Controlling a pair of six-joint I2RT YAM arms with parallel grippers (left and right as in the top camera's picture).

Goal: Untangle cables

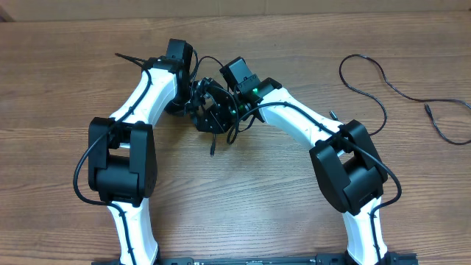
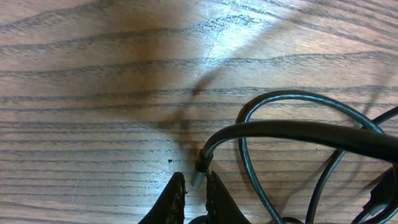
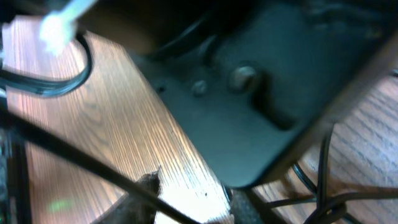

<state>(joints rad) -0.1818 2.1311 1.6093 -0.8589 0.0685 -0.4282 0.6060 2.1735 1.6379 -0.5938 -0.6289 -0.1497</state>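
overhead has both my arms meeting in the upper middle of the frame, over the knot of cables (image 1: 224, 132), which sits bunched between them on the wooden surface (image 1: 73, 88) with one strand trailing toward the bottom of the picture. one loose cable (image 1: 384, 77) lies well apart in the upper right, free of the bunch as far as i can judge.

in the left wrist view my left fingers (image 2: 179, 193) are pressed almost together low in the frame, pinching a small plug (image 2: 198, 179) at a cord's end. i take that as an anchor, giving the strand a fixed end while its other side gets worked. loops (image 2: 298, 127) arc off to the right from it.

my right fingers (image 3: 144, 198) show at the bottom of a blurred right wrist view, with a thin cord crossing just beside them. whether they are spread or gripping it i cannot tell. they sit this close, i think, to draw a strand away from the pinched plug.
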